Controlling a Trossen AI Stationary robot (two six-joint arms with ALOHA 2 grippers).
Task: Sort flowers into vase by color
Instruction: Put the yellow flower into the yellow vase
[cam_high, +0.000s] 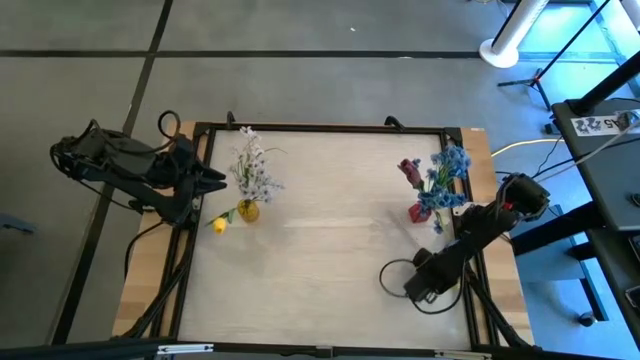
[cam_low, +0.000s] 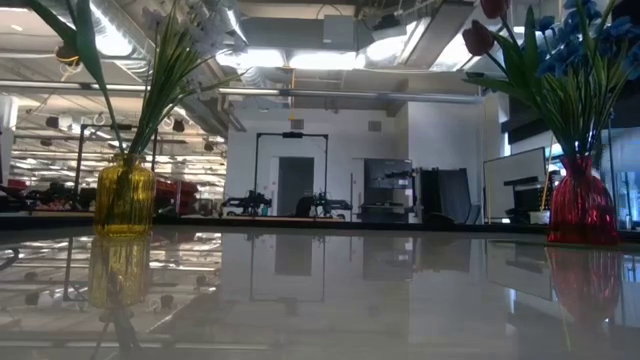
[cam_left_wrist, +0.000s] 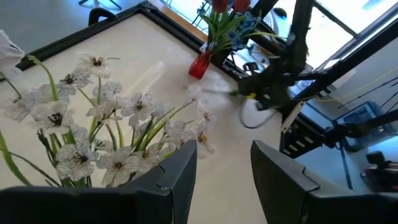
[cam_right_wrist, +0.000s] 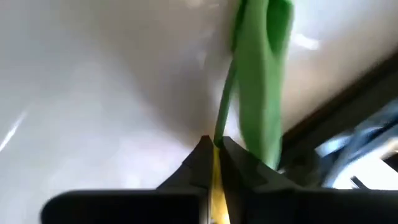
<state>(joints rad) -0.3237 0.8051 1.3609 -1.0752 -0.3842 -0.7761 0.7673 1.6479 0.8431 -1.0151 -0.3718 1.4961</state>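
Right gripper (cam_right_wrist: 214, 149) pinches a stem (cam_right_wrist: 224, 106), bloom hidden

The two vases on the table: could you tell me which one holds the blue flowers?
The red vase on the right side holds the blue flowers; the yellow vase on the left holds white sprigs.
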